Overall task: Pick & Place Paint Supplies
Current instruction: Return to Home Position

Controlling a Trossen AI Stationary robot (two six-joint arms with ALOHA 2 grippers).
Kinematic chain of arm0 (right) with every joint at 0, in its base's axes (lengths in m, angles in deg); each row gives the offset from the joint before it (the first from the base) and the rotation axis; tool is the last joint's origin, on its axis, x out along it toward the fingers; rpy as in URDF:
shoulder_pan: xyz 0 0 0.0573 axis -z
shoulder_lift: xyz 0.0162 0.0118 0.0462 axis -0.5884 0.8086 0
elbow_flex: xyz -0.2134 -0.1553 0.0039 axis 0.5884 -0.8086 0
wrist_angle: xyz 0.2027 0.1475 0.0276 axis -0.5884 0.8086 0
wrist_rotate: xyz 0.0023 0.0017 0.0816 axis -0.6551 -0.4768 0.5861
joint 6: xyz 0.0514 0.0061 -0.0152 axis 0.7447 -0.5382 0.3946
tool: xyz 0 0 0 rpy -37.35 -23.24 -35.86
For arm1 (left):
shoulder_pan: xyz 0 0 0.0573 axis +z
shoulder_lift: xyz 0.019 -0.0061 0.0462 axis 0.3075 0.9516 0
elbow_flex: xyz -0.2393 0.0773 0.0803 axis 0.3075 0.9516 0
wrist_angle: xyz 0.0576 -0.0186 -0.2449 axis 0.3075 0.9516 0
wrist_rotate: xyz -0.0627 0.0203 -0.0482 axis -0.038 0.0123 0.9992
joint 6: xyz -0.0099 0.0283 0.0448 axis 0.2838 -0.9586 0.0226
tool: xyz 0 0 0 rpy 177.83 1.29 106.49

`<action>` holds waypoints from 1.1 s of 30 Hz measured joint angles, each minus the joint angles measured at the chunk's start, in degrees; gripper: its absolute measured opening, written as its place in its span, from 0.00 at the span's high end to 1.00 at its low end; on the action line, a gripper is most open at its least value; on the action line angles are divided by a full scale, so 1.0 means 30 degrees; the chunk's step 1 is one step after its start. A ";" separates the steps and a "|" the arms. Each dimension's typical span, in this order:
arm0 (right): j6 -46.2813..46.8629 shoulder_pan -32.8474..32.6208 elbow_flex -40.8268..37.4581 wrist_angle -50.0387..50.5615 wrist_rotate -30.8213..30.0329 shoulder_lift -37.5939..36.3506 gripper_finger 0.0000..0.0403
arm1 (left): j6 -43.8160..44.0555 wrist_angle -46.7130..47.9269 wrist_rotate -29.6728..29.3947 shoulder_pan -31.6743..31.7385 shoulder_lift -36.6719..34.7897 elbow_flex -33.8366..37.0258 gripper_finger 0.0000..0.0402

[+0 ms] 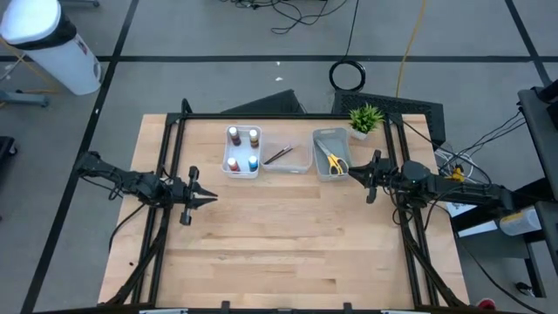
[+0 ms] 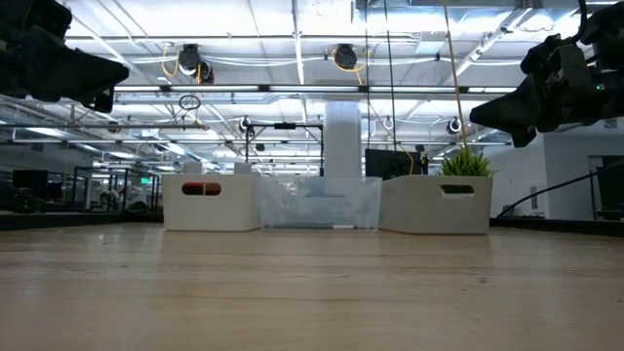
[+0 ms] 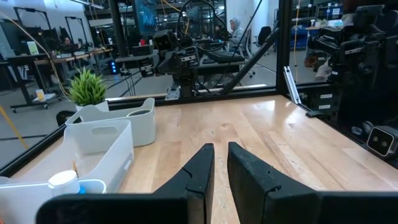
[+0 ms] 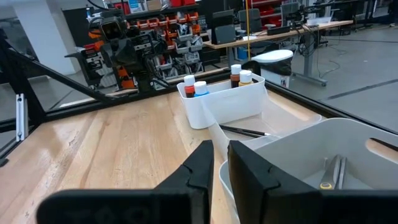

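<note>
Your table [image 1: 288, 249], high view: three trays in a row at upper centre.

1. White tray [image 1: 241, 175], leftmost. It holds four pale-capped paint bottles [image 1: 254, 137], all upright. One is blue and the rest are reddish-brown to orange.
2. Clear tray [image 1: 298, 162], middle. It holds thin dark brushes [image 1: 277, 155] lying slantwise.
3. Grey tray [image 1: 330, 133], rightmost. It holds scissors [image 1: 334, 161] with yellow-green handles. A potted plant [image 1: 366, 117] stands just past its upper right corner.

Left gripper [image 1: 212, 199]: left of centre, above bare wood, fingers drawn nearly together, nothing held.
Right gripper [image 1: 355, 172]: just right of the grey tray, fingers likewise close, empty.
</note>
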 joint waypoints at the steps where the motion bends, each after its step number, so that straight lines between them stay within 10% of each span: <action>1: 0.0006 0.0000 0.0000 -0.0001 0.0000 0.0000 0.91 | 0.0000 0.0000 0.0000 -0.0003 0.0000 0.0000 0.87; 33: 0.0007 0.0001 0.0000 -0.0007 0.0000 0.0000 0.90 | 0.0004 0.0000 0.0010 0.0000 0.0000 0.0000 0.87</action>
